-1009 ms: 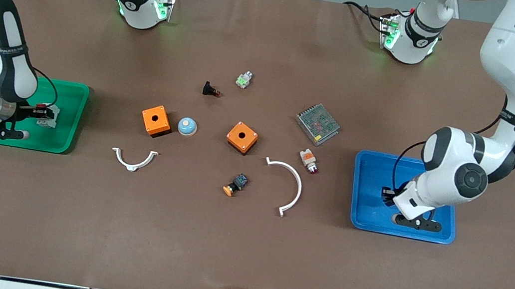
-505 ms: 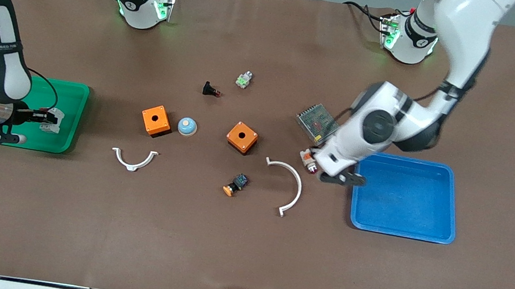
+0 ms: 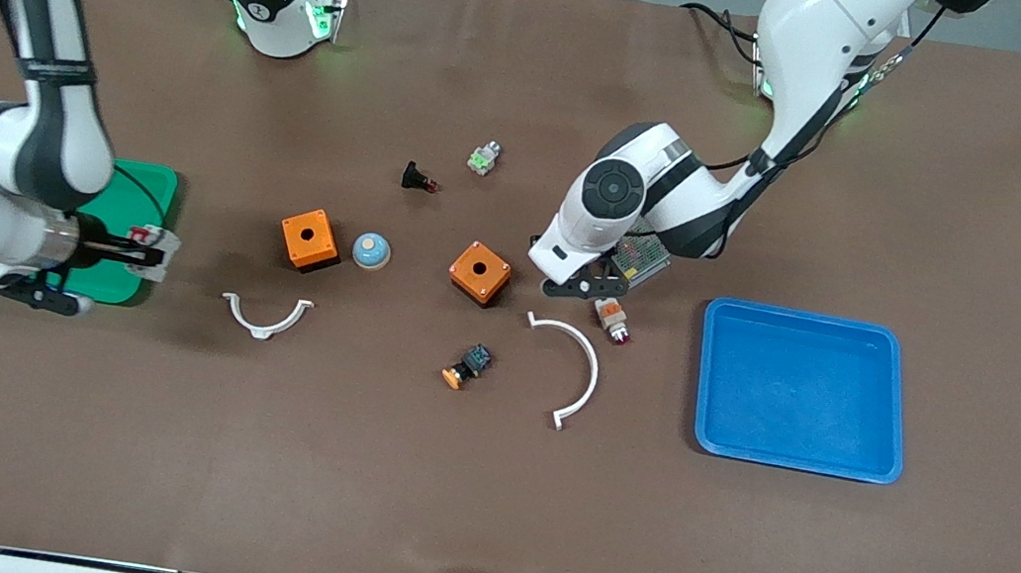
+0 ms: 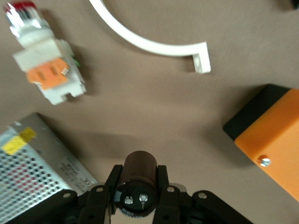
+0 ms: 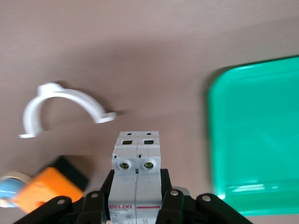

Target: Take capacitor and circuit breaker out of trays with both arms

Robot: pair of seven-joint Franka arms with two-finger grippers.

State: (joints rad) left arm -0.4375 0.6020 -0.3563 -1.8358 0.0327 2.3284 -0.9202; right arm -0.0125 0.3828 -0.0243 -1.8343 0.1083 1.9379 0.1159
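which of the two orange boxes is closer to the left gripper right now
The orange box toward the left arm's end, beside the left gripper; the other orange box sits beside the blue dome.

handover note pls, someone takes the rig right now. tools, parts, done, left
Left tool: shut on the capacitor, in the air over bare table beside the orange box.
Right tool: shut on the circuit breaker, over the green tray's edge.
Done: both parts lifted; the blue tray holds nothing.
Left: carry the breaker clear, set both on the table, release.
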